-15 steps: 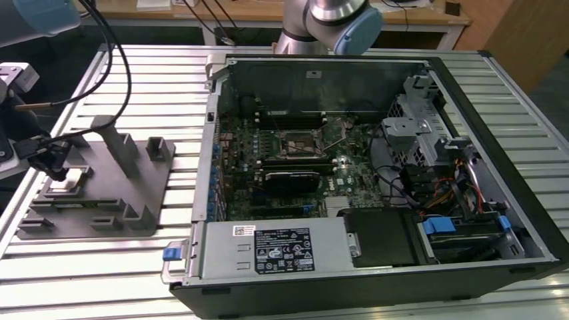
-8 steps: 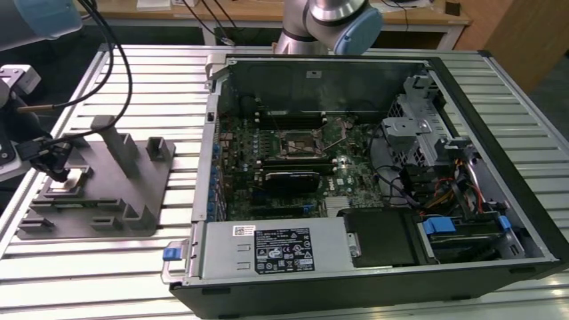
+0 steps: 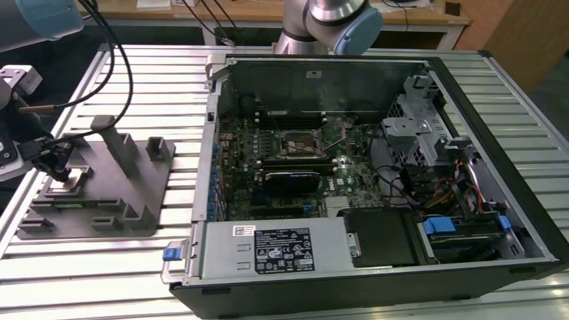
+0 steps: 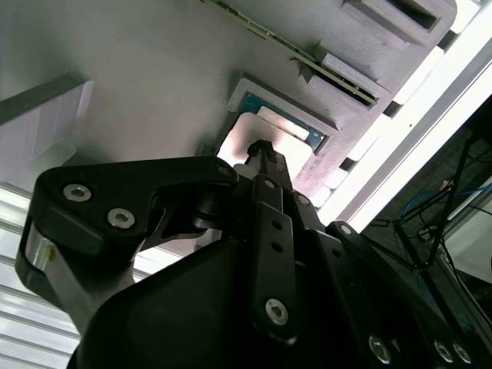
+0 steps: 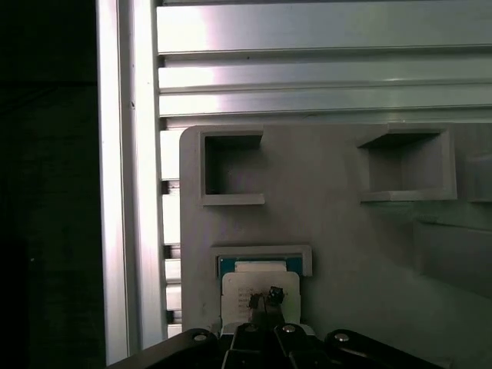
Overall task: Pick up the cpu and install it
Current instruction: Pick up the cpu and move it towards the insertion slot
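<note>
Low over the cpu (image 5: 234, 288) in the recess of a grey fixture (image 3: 133, 167), gripper (image 5: 265, 298) pinched closed, white printed label (image 3: 284, 248) on the power supply (image 3: 222, 257).

In both wrist views the gripper (image 5: 265, 296) hides part of the cpu (image 5: 234, 294); the grey fixture (image 5: 346, 231) holding it is cut off by the first wrist view's edge.

Open computer case (image 3: 320, 83) — grey fixture (image 3: 98, 192) beside
</note>
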`<action>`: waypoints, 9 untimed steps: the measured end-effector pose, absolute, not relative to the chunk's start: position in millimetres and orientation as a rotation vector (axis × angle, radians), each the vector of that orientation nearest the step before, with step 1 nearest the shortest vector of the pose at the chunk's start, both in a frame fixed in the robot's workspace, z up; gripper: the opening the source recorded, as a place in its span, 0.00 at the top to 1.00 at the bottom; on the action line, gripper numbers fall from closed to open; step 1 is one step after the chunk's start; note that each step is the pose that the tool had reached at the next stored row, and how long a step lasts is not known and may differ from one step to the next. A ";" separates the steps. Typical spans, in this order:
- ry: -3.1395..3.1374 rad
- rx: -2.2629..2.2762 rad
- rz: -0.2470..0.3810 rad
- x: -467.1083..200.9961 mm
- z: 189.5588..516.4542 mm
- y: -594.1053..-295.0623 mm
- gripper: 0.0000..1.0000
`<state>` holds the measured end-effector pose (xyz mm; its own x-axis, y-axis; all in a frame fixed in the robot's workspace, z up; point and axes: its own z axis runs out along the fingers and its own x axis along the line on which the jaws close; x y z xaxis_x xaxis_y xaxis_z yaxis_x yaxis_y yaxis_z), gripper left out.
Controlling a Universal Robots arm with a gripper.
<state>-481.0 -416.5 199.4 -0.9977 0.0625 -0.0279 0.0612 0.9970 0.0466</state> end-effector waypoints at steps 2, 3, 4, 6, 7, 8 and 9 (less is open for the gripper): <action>3.110 0.097 0.071 -481.0 199.4 -416.5 0.89; 3.110 0.097 0.071 -481.0 199.4 -416.5 0.89; 3.110 0.097 0.071 -481.0 199.4 -416.5 0.89; 3.110 0.097 0.071 -481.0 199.3 -416.4 0.89; 3.110 0.096 0.071 -481.0 199.3 -416.4 0.83; 3.110 0.097 0.071 -481.0 199.3 -416.4 0.77; 3.110 0.097 0.071 -481.0 199.3 -416.4 0.71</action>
